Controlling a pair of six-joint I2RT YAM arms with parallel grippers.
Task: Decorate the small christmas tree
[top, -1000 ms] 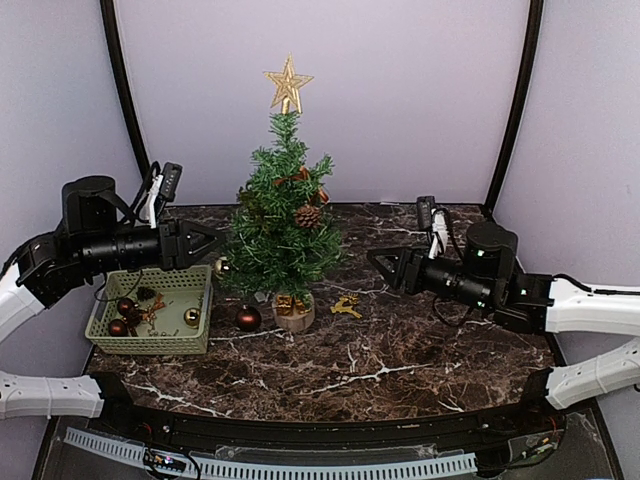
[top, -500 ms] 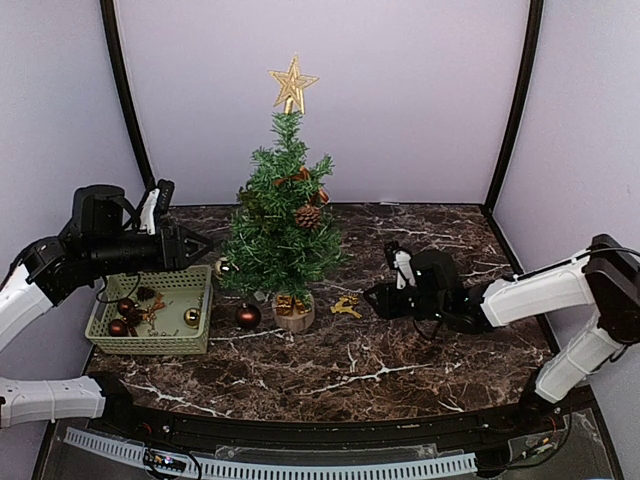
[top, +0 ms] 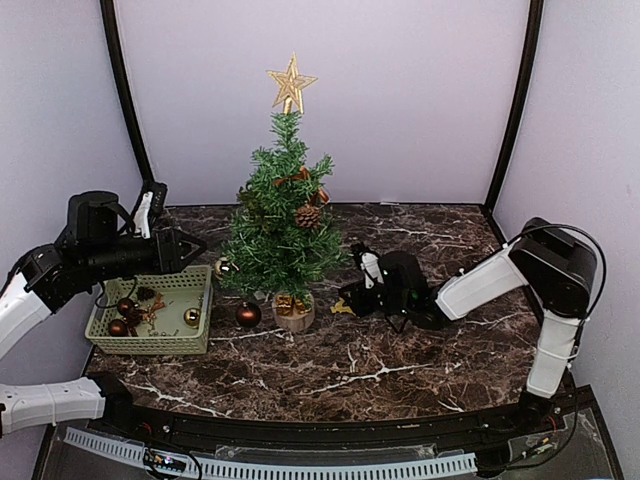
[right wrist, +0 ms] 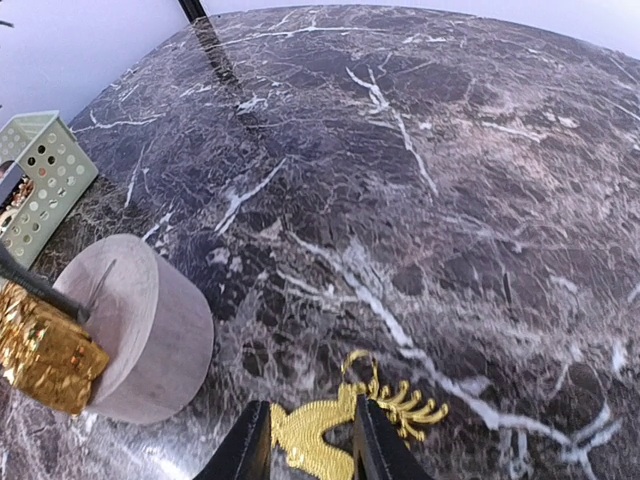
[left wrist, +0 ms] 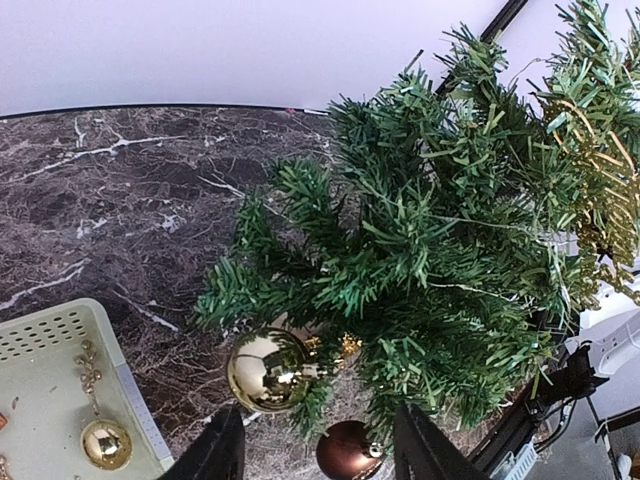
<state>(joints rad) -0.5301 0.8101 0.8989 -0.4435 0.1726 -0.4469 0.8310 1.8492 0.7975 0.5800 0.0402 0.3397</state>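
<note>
The small christmas tree (top: 280, 220) stands mid-table on a pale wooden base (top: 294, 314), with a gold star (top: 291, 85) on top, pinecones, and a gold ball (top: 221, 267) on a low left branch. My right gripper (top: 346, 300) is down on the table right of the base, closing on a flat gold reindeer ornament (right wrist: 320, 430) lying there; the right gripper (right wrist: 312, 445) has a finger on each side of its body. My left gripper (top: 186, 248) hovers open above the basket, left of the tree. The left gripper (left wrist: 320, 410) faces the gold ball (left wrist: 265, 370), holding nothing.
A pale green basket (top: 150, 345) at the left holds several small ornaments, one a gold ball (left wrist: 105, 443). A dark red ball (top: 247, 316) lies on the marble beside the base. A gold gift box (right wrist: 45, 345) rests against the base (right wrist: 130, 325).
My right arm has reached left and down to the reindeer ornament, and its jaws have narrowed onto it. My left gripper has drawn back slightly to the left.
</note>
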